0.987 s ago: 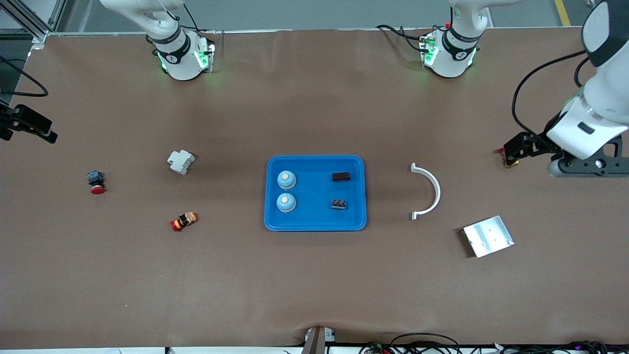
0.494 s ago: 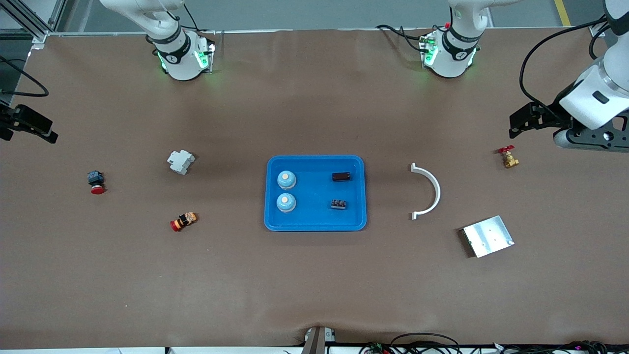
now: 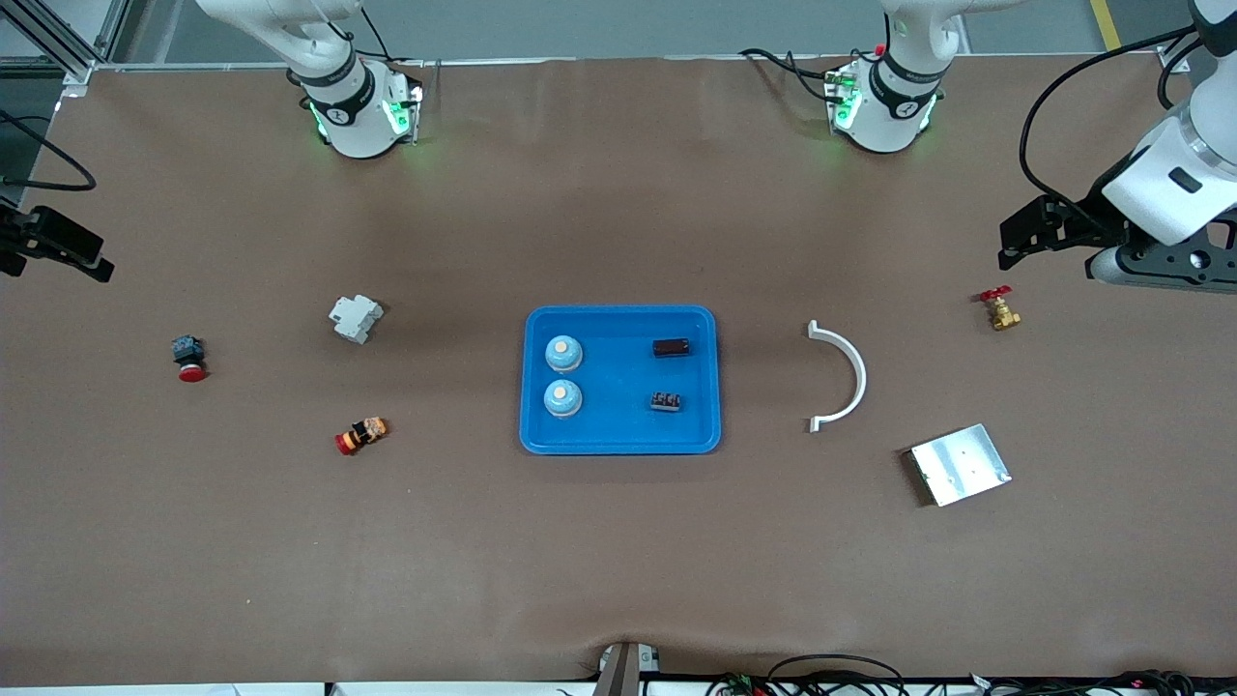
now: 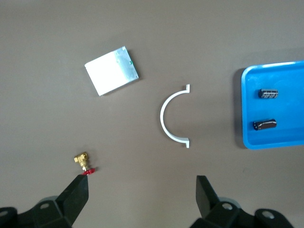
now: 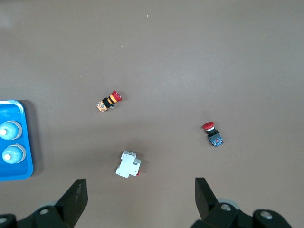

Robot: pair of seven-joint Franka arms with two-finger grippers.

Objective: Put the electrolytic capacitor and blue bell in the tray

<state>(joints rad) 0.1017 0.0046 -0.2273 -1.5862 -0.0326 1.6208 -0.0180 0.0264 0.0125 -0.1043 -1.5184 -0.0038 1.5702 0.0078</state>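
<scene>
Electrolytic capacitor (image 3: 671, 347) lengthwise across blue tray (image 3: 619, 441), bells (image 3: 562, 354) upright; left gripper (image 4: 142, 199), right gripper (image 5: 141, 197) spread, empty.

Legible text, labels, brands, numbers, signs: none could be read on any item, on the brown table covering, or on either arm.

a white half-ring bracket (image 3: 843, 376) lies at 3 o'clock, a brass valve (image 3: 999, 311) at 2, a silver plate (image 3: 961, 464) at 4. a white breaker (image 3: 355, 317), two red pushbuttons (image 3: 188, 359) (image 3: 360, 435) at 9.
</scene>
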